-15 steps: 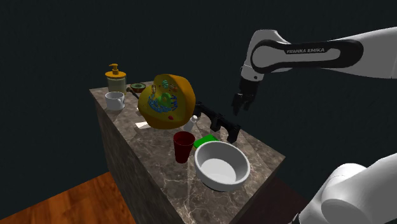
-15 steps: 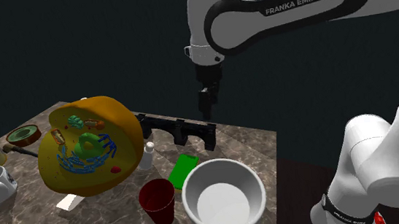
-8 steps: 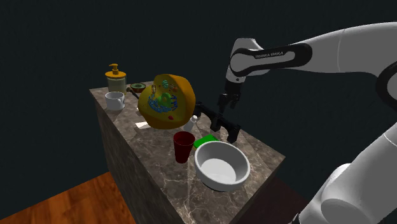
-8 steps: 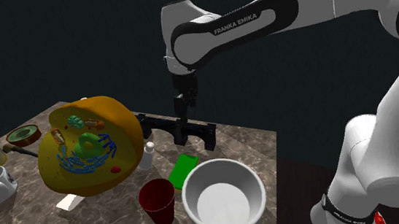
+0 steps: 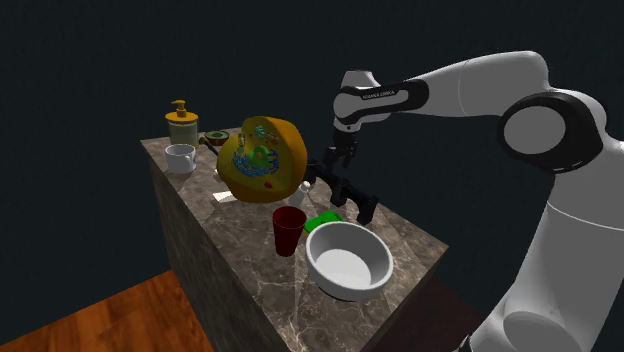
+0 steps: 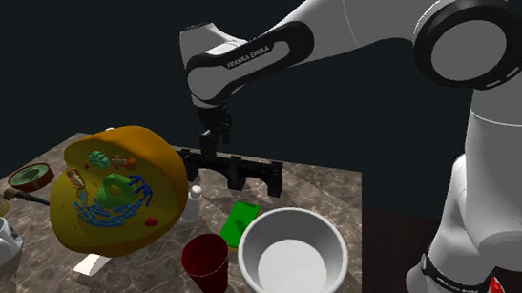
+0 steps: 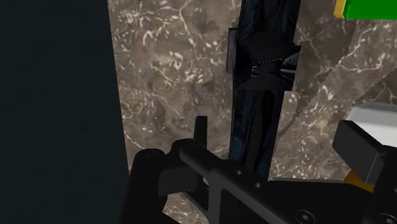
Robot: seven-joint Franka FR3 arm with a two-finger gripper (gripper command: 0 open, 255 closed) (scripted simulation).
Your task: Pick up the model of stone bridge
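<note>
Two fingers (image 7: 199,130) of the gripper (image 7: 278,130) stand spread over the left end of the dark bridge model (image 5: 347,192), near the far edge of the marble counter (image 5: 245,240), so we judge the approach almost finished; next we must descend slightly and close.

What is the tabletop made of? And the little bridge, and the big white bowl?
Countertop: looks like brown marble, judging by its pale veins. Bridge model: matt and almost black, too dark to tell stone from plastic. Bowl: plain white and smooth, maybe ceramic or plastic.
</note>
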